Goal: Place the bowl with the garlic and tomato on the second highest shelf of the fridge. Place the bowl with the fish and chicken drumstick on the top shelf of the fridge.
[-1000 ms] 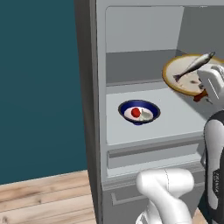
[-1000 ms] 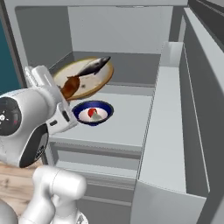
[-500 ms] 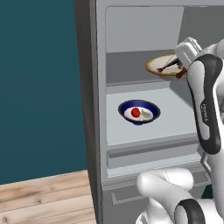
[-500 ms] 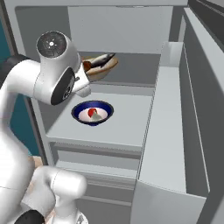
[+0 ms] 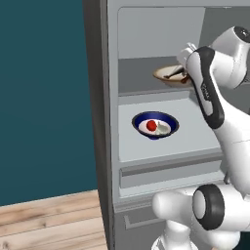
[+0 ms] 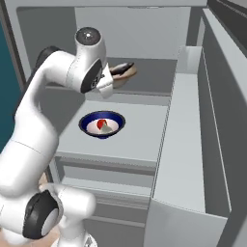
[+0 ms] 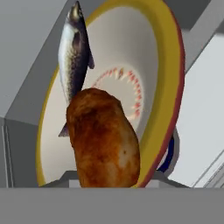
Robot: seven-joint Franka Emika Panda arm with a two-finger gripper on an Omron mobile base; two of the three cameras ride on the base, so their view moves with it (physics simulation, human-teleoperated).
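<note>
The open fridge (image 5: 110, 146) stands before the white arm (image 6: 58, 82), whose upper links reach in at the level of the top shelf (image 5: 141, 73). The hand itself is hidden behind the wrist in both base views and its fingers are not clear in the hand view, so I cannot tell whether it grips the bowl or how wide it is. Right at the hand, over the top shelf, is the shallow tan bowl (image 7: 162, 70); whether it rests on the board or is just above it cannot be told. In the hand view the chicken drumstick (image 7: 103, 138) lies nearest the hand, with the fish (image 7: 74, 48) just beyond it, the two touching. Below the hand, on the second highest shelf (image 6: 140, 130), sits the dark blue bowl (image 5: 155, 125), well apart from the hand, with the tomato (image 5: 151, 125) and the garlic (image 5: 163, 128) side by side inside it.
</note>
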